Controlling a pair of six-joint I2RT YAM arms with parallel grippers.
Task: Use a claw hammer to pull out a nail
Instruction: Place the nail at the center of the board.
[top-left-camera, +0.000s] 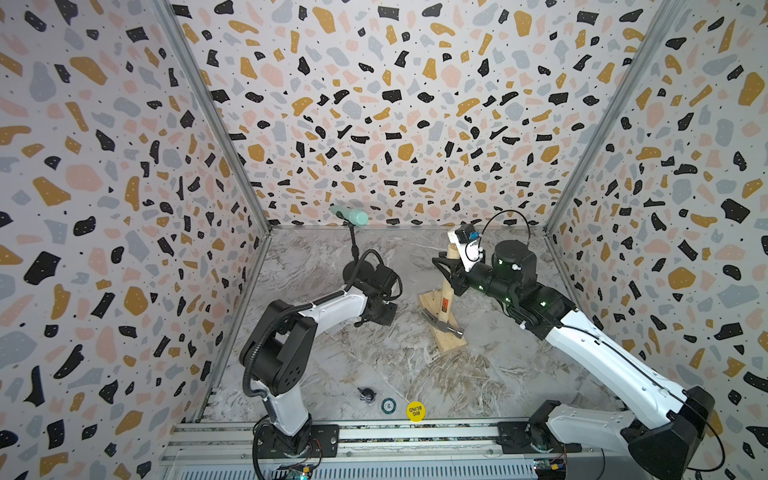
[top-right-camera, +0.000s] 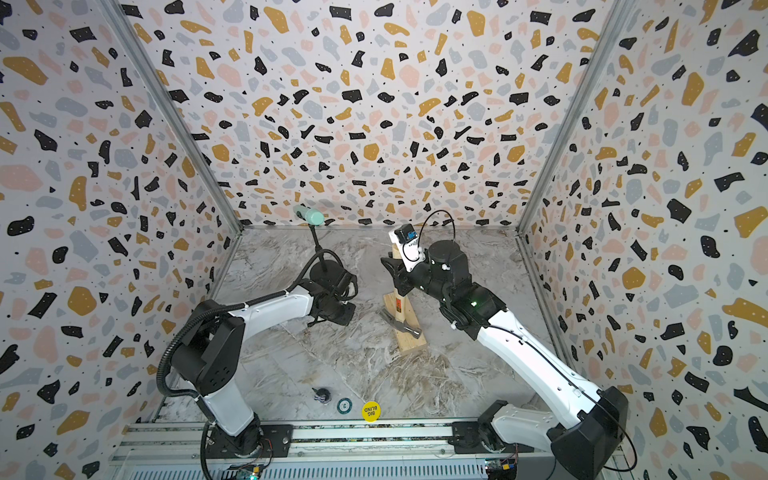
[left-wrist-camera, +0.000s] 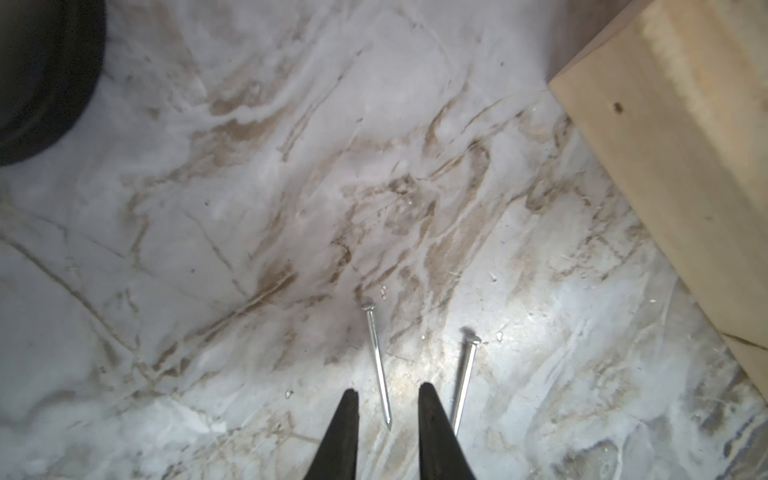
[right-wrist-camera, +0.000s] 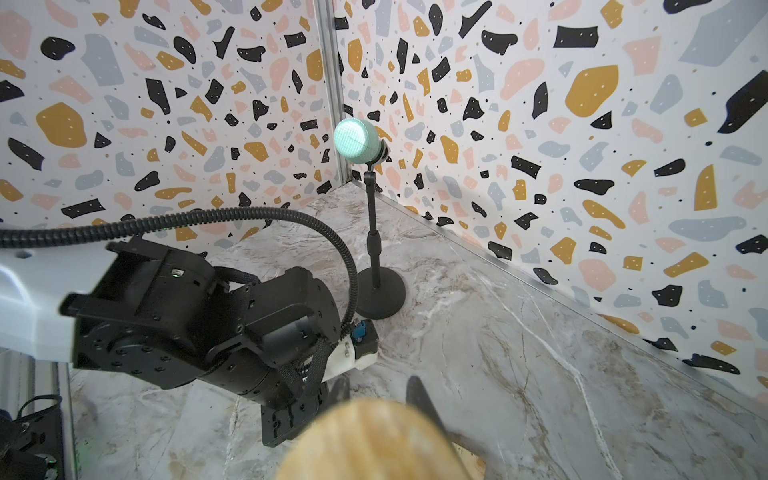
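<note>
1. The table (top-left-camera: 415, 374) has a marble-look top, grey-white with brown veins. It is boxed in on three sides by walls (top-left-camera: 374, 104) printed with black, ochre, pink and grey terrazzo flecks, joined by metal corner strips.
2. A slotted metal rail (top-left-camera: 415, 436) runs along the near edge and carries both arm bases.
3. A mint-green microphone (top-left-camera: 351, 215) stands on a thin black stand at the back, near the left rear corner.
4. Near the front edge lie a yellow disc (top-left-camera: 415, 411) reading "BIG BLIND", a green chip (top-left-camera: 388, 405) just beside it, and a small dark object (top-left-camera: 367, 395) I cannot identify.
5. A pale wood block (top-left-camera: 451, 343) lies right of centre. The claw hammer (top-left-camera: 444, 305) has its steel head resting on the block, and its handle slants up towards the back.
6. The right fingers (top-left-camera: 444, 268) pinch the hammer's handle near its upper end.
7. In the left wrist view the nail (left-wrist-camera: 376, 357) lies flat on the table, its tip between the left fingers (left-wrist-camera: 347, 436), which are slightly spread and grip nothing.
8. A second nail (left-wrist-camera: 465, 382) lies just beside it, and pale specks dot the table around them.
</note>
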